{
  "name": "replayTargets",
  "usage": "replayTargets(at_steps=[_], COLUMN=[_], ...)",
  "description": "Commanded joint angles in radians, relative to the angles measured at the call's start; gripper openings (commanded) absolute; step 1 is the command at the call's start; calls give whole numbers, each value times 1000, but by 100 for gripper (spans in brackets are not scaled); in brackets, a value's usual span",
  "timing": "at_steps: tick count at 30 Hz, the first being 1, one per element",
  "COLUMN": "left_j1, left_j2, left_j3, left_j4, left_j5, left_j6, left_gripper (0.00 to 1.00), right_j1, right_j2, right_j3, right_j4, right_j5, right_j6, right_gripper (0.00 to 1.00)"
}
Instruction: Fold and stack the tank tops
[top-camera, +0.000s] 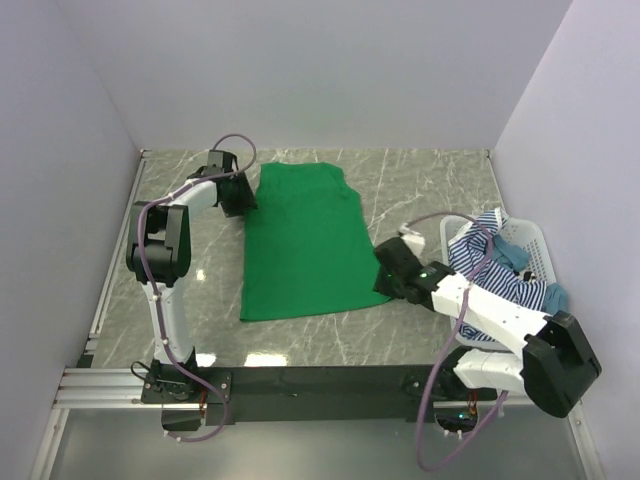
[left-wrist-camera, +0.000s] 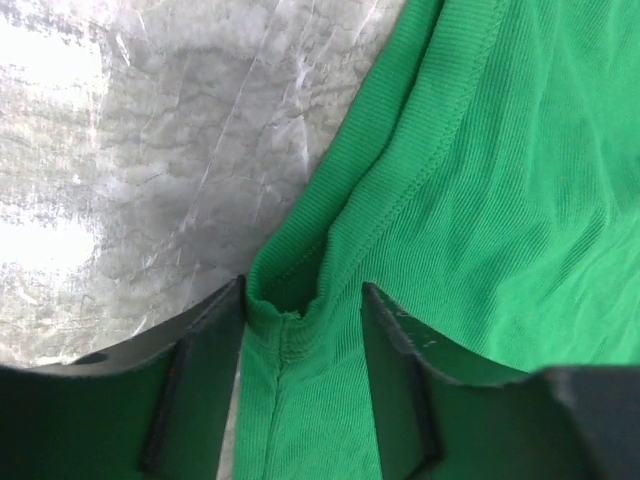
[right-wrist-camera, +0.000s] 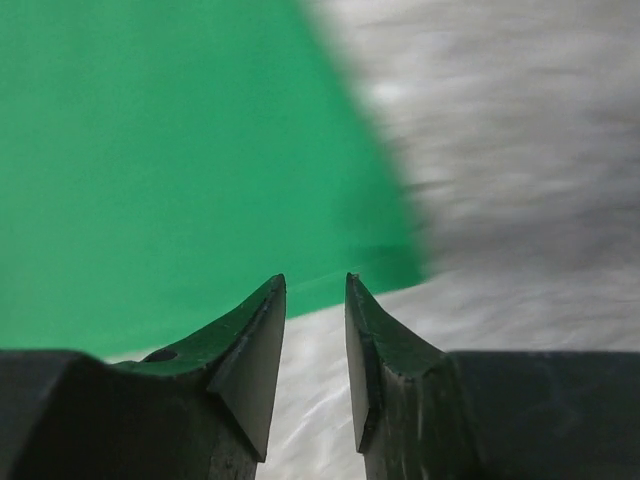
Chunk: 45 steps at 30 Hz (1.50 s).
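The green tank top (top-camera: 300, 250) lay flat and face-up in the middle of the counter (top-camera: 420, 190). Its long axis ran from the straps at the far end to the hem at the near end. At the far-left corner, the left jaws stood spread on either side of the bottom of the left armhole, with a bunch of ribbed cloth sitting between them but not yet squeezed. At the opposite corner, the right jaws hovered just off the near-right point of the hem (right-wrist-camera: 405, 265). They were narrowly parted and held nothing. That wrist view was blurred, though, so the gap may have been smaller than it looked. The garment therefore lay diagonally between the two arms, each nearest its own corner, and a lengthwise fold would probably turn on the right jaws catching that hem point. The striped tank top (top-camera: 480, 262) and teal tank top (top-camera: 515, 255) sat heaped in the white basket (top-camera: 535, 235) to the right.
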Motion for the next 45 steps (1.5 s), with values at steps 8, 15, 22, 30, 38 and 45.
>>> replayTargets(at_steps=[8, 15, 22, 30, 38, 45], left_j1=[-5, -5, -5, -5, -5, -5], left_j2=[-10, -11, -7, -5, -10, -25], left_j3=[2, -1, -6, -7, -6, -24], left_j4=[-19, -23, -12, -8, -9, -11], left_j5=[-74, -77, -61, -54, -51, -57], left_j6=[10, 14, 14, 11, 10, -4], left_gripper=[41, 27, 6, 2, 1, 1], right_j1=[453, 618, 679, 711, 716, 728], right_j2=[352, 775, 915, 1041, 1058, 989], right_j3=[490, 965, 1092, 1180, 1146, 1077], right_j4=[-89, -126, -112, -158, -189, -178], right_j5=[87, 35, 7, 65, 157, 173], right_j6=[-2, -74, -69, -42, -22, -48], right_gripper=[38, 38, 40, 45, 39, 0])
